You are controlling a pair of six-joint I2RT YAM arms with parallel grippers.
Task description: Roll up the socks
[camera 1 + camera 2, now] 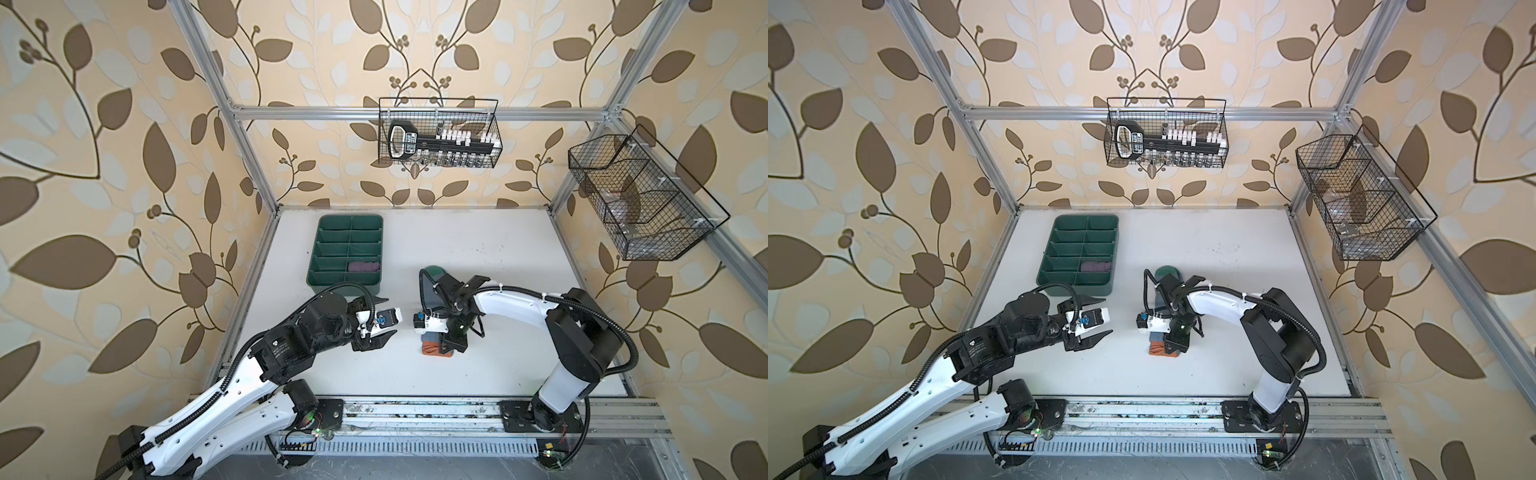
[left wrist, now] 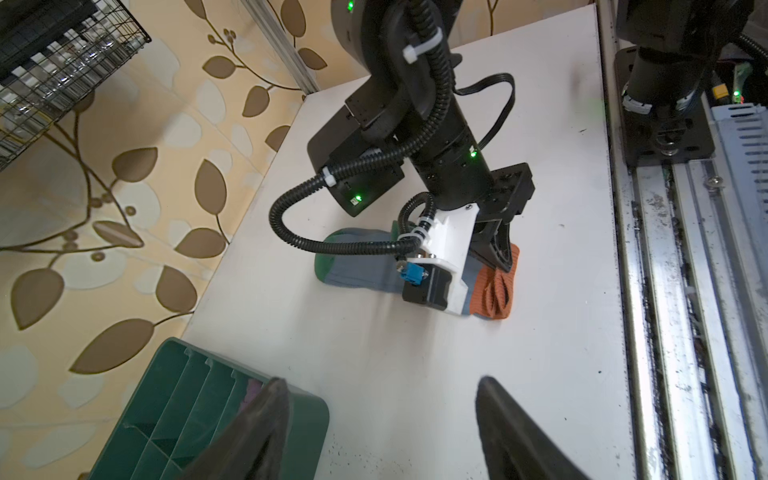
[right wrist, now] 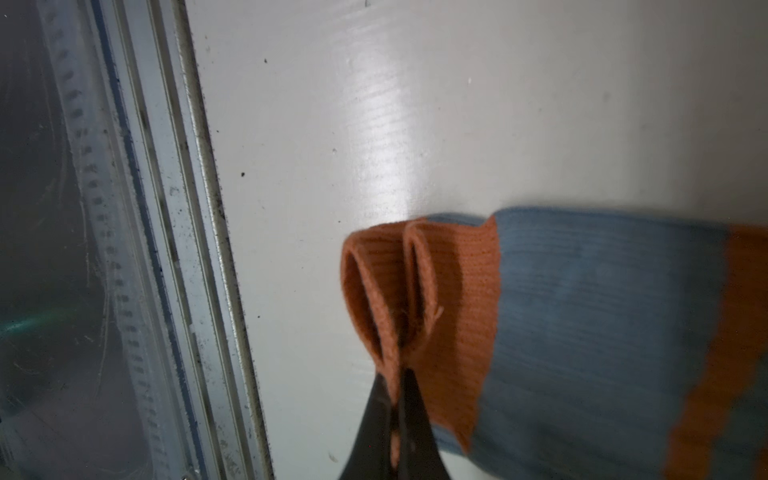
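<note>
The right claw (image 3: 398, 376) is clenched on the orange cuffs of the soft grey-blue knit socks (image 3: 602, 316). They lie flat on the white counter (image 1: 478, 257), running from its tips toward the back wall. The left claw (image 2: 382, 384) hangs released, well apart to their left.

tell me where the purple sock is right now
In both top views the purple sock sits inside the green divided tray at the table's back left, in a right-column compartment near the tray's front end.
</note>
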